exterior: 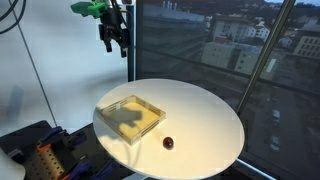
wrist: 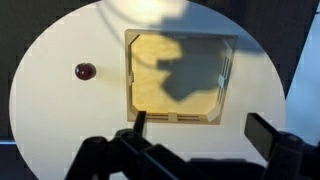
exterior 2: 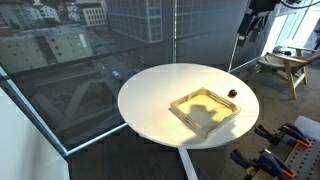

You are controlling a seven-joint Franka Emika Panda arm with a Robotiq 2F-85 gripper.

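The jaws hang high in the air over the tray [exterior: 150,106]. They stand wide apart. They hold nothing and touch nothing.

In the wrist view the tray [wrist: 129,70] lies right under the jaws. You can see it between the two dark tips at the bottom of that view.

The tray is square and flat, with a low wall all round and a yellow-brown floor. It rests on a round white surface [exterior: 210,120], near the middle of it. A dark shadow [wrist: 185,75] falls across the floor of the tray.

A small dark red ball [exterior: 169,144] lies on the surface outside the tray. It is near the middle of one side of the tray and does not touch it. In the wrist view the ball [wrist: 85,72] sits to the left of the tray, a little way off. In an exterior view the ball [exterior 2: 231,94] is close by the wall of the tray [exterior 2: 186,96].

Past the tray there are big windows [exterior 2: 90,50] with city buildings outside. A wooden armchair [exterior 2: 280,65] stands on the floor, well apart from the tray.
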